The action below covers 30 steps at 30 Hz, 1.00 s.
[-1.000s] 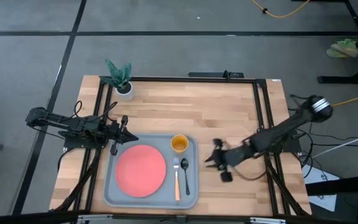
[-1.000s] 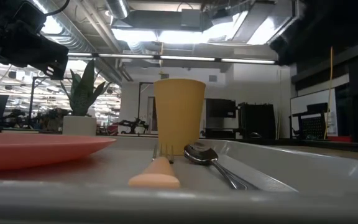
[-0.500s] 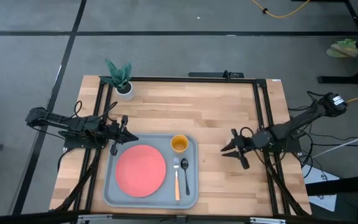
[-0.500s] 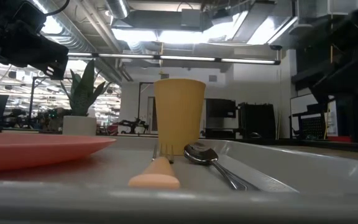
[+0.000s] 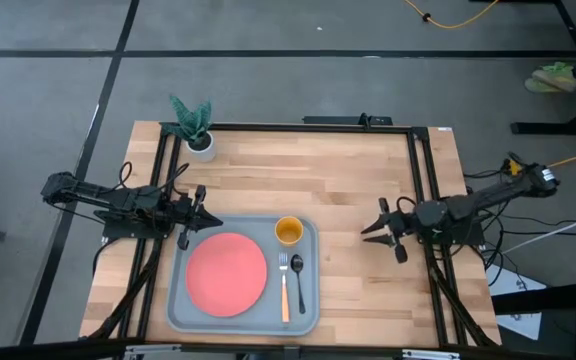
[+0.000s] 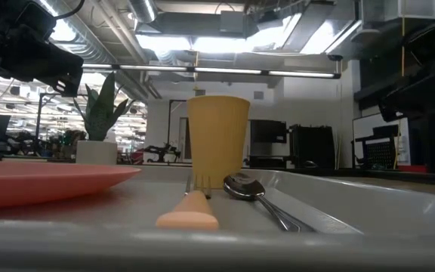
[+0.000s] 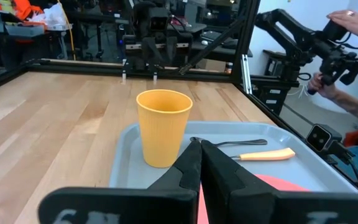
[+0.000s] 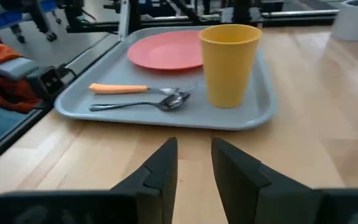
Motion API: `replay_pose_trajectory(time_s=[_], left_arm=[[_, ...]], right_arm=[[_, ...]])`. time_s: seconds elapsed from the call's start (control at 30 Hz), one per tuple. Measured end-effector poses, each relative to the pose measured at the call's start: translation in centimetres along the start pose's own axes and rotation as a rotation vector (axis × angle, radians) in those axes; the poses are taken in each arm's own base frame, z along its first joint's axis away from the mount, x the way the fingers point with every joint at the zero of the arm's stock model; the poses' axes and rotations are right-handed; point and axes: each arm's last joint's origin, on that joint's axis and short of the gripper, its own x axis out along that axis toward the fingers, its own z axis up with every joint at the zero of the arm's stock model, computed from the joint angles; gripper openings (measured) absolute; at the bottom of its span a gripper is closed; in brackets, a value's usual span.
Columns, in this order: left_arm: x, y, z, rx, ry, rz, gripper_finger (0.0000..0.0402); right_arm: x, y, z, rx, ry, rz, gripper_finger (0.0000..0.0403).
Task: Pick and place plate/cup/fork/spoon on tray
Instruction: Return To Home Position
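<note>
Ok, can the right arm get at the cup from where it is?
Probably yes: the right gripper hangs open over bare table, facing the cup, which stands by the edge of the tray nearest it, nothing between them.

A pale wood surface (image 5: 298, 170) in a black frame stands on a grey floor (image 5: 268, 90) crossed by dark lines. A potted plant (image 5: 194, 125) sits at its far left corner. A yellow cable (image 5: 430, 18) lies far right. Bright ceiling lights (image 6: 180, 41) and ducts (image 6: 115, 26) hang overhead.

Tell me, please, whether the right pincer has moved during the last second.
Yes. In the high view the right pincer has pulled back rightward, away from the tray, widening the strip of table between them.
</note>
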Motion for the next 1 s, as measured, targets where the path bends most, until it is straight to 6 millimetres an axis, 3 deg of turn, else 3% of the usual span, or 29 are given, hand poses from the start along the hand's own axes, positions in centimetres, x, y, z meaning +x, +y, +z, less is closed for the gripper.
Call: replay_pose_trajectory(time_s=[0.67, 1.0], left_arm=[[0.0, 0.0, 0.0, 0.0, 0.0, 0.0, 0.0], [0.0, 0.0, 0.0, 0.0, 0.0, 0.0, 0.0]], right_arm=[[-3.1, -0.7, 2.1, -0.147, -0.313, -0.046, 0.0103], [-3.1, -1.7, 2.2, -0.1, -0.31, -0.159, 0.0103]])
